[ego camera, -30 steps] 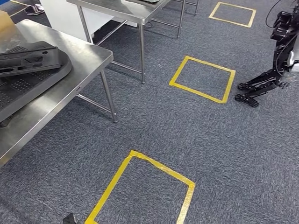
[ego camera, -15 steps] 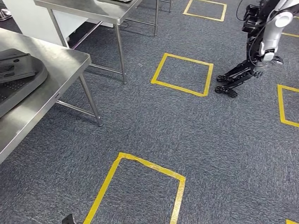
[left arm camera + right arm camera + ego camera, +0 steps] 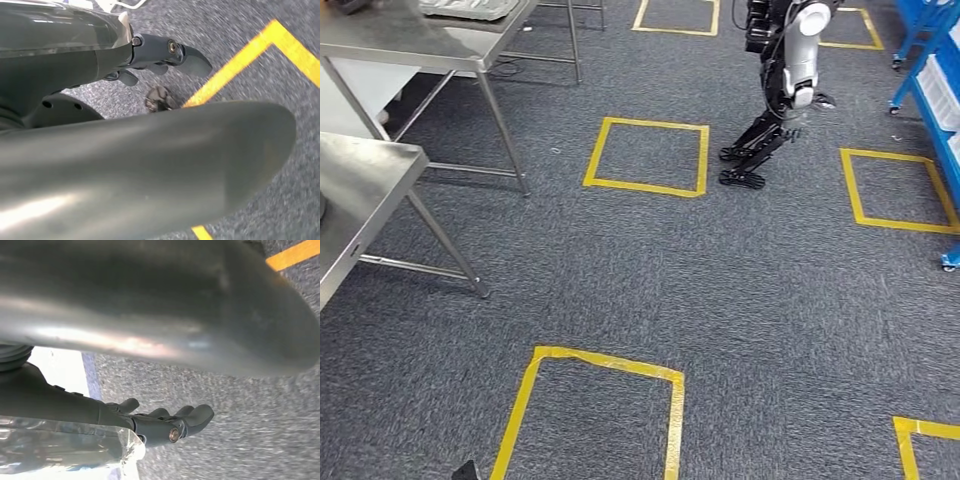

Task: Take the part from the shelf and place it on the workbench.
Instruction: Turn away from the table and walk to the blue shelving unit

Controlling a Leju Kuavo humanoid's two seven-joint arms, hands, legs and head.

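- Head view puts the blue shelf (image 3: 933, 55) at the far right edge, ahead of the robot, with white bins (image 3: 943, 88) on its tiers. The part is presumably somewhere on it, though so little of the rack is in frame that neither the part nor its long axis can be made out.
- That shelf lies forward and to the robot's right, well apart from both arms, so the right hand (image 3: 160, 426) is judged the nearer one for the pick. A walk and a turn towards the rack come before any reach.
- Right hand hangs by the body over the carpet (image 3: 788, 300), dark fingers loosely extended away from the thick thumb, holding nothing.
- Left hand (image 3: 162, 50) hangs the same way, fingers apart and holding nothing, above a strip of yellow tape.
- Workbench (image 3: 361, 195) sits at the left edge, on the opposite side from the shelf, with a second table (image 3: 433, 48) behind it.
- Another robot (image 3: 782, 85) stands between yellow tape squares (image 3: 649, 155) near the route.
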